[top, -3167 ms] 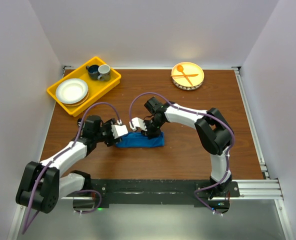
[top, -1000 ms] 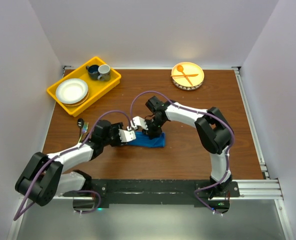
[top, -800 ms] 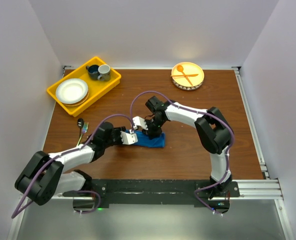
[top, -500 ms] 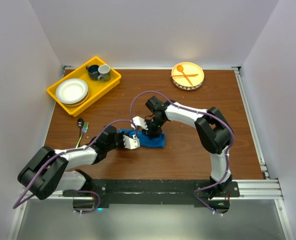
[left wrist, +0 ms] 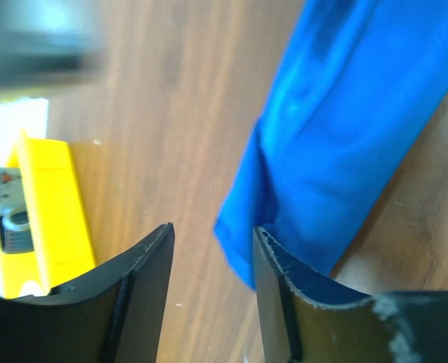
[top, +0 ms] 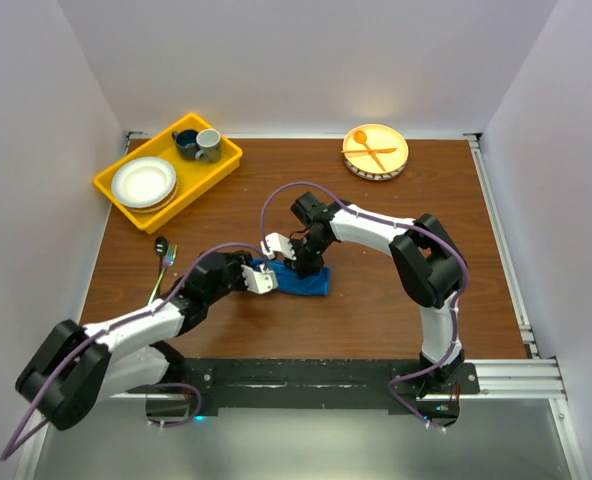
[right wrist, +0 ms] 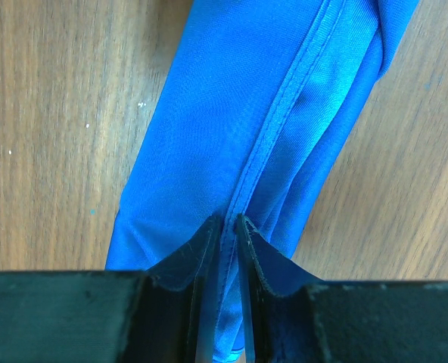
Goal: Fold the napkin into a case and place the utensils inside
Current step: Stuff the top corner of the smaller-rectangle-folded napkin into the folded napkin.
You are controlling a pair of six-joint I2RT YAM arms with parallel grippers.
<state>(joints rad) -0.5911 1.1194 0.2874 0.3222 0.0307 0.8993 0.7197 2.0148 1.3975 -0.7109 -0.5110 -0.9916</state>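
The napkin [top: 301,282] lies in the middle of the table as a narrow, folded bright blue strip. My right gripper [top: 292,265] comes down on its upper edge. In the right wrist view the right gripper [right wrist: 229,223] is shut on the stitched hem of the napkin [right wrist: 231,136]. My left gripper [top: 266,280] is at the strip's left end. In the left wrist view the left gripper [left wrist: 213,249] is open, with the corner of the napkin [left wrist: 353,128] just inside its right finger. The utensils [top: 164,252], a metal spoon and fork, lie on the table far to the left.
A yellow tray [top: 228,160] at the back left holds a white plate [top: 143,182] and two cups [top: 198,143]. At the back sits a pale yellow plate [top: 394,160] with an orange plastic spoon and knife. White walls close in the table on three sides.
My left arm has reached further right along the table to the napkin's left end, uncovering the utensils. The strip's left end has shifted. The right gripper has kept its hold and place.
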